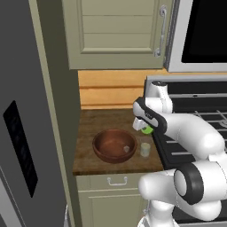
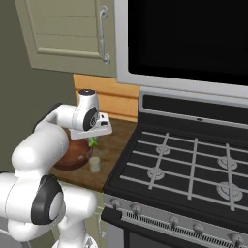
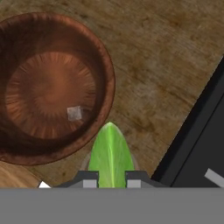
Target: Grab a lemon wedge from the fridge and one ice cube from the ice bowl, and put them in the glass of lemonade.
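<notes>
Gripper [image 3: 111,179] clamped on lemon wedge [image 3: 110,157], poised above glass of lemonade [image 1: 145,149]. Ice cube [image 3: 74,113] inside ice bowl [image 3: 105,65], left of glass.

Wood counter [image 1: 93,122], stove [image 2: 193,164] just beside, beige cabinet [image 1: 115,33] above.

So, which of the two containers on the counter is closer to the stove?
The glass of lemonade, small and clear, stands nearer the stove. The ice bowl is wide, reddish-brown, and sits on the fridge side.
</notes>
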Controlling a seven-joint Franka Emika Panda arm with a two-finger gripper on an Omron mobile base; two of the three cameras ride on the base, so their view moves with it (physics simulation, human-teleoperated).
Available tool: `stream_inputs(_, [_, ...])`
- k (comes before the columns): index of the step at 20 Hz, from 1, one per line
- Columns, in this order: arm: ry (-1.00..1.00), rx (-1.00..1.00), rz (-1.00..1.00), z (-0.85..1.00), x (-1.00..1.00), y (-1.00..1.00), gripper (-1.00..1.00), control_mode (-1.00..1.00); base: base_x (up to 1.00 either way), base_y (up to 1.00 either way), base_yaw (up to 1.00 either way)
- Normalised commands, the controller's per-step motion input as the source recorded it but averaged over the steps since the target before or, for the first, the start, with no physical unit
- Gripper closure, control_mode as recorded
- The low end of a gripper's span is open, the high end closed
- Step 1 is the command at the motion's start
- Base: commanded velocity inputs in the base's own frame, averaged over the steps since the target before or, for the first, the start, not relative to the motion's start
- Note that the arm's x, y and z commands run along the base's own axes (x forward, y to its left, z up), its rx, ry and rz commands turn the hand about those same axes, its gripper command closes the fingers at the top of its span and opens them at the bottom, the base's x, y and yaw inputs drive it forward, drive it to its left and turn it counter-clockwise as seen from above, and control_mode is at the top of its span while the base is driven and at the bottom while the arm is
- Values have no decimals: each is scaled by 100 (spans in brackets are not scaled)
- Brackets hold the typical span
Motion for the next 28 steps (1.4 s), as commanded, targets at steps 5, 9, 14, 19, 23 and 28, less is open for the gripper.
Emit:
stream_inputs(5, [0,0,0,0,0,0,-100,-100,0,0,0])
stream_inputs(9, [0,0,0,0,0,0,-100,-100,0,0,0])
stream_inputs(14, [0,0,0,0,0,0,-100,-100,0,0,0])
stream_inputs(19, [-1,0,0,0,-2,0,-100,-100,0,0,0])
stream_inputs(23, [0,0,2,0,-11,0,-100,-100,0,0,0])
stream_inputs(28, [-9,2,5,3,-44,0,-100,-100,0,0,0])
